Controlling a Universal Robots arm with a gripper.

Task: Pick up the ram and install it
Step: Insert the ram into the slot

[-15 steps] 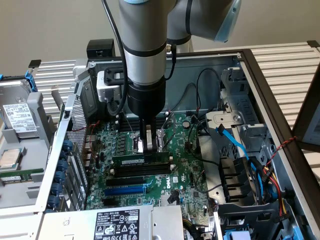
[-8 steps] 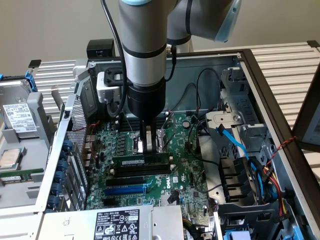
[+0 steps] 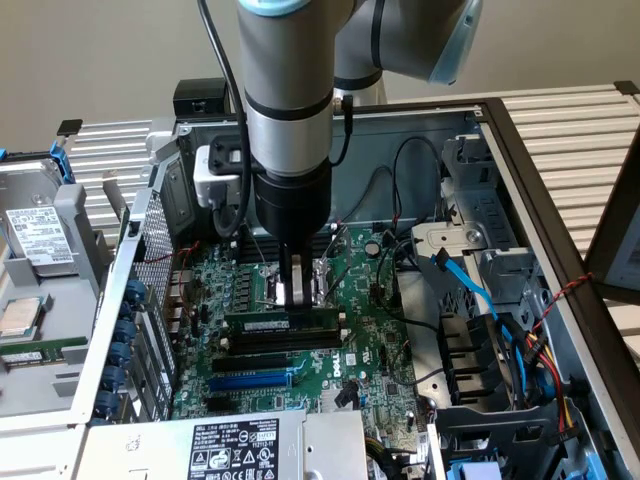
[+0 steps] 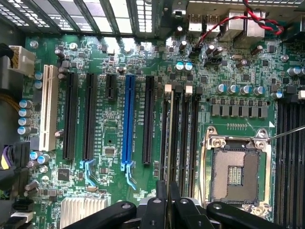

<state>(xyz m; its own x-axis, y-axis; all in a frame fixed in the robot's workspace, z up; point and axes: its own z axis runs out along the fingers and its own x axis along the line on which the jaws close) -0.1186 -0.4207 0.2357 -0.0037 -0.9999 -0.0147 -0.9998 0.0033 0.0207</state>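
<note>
The ram is a thin green stick with a white label. It stands on edge along a black memory slot on the motherboard, inside the open computer case. My gripper reaches straight down onto its top edge, near the middle of its length, with the fingers shut on it. In the wrist view the ram shows edge-on, running away from the closed black fingertips along the first of several black memory slots. How deep it sits in the slot I cannot tell.
The open CPU socket lies right beside the memory slots. Black and blue expansion slots run alongside. Blue and black cables and a drive cage fill the exterior view's right. The power supply is in front, and a loose hard drive lies outside the case.
</note>
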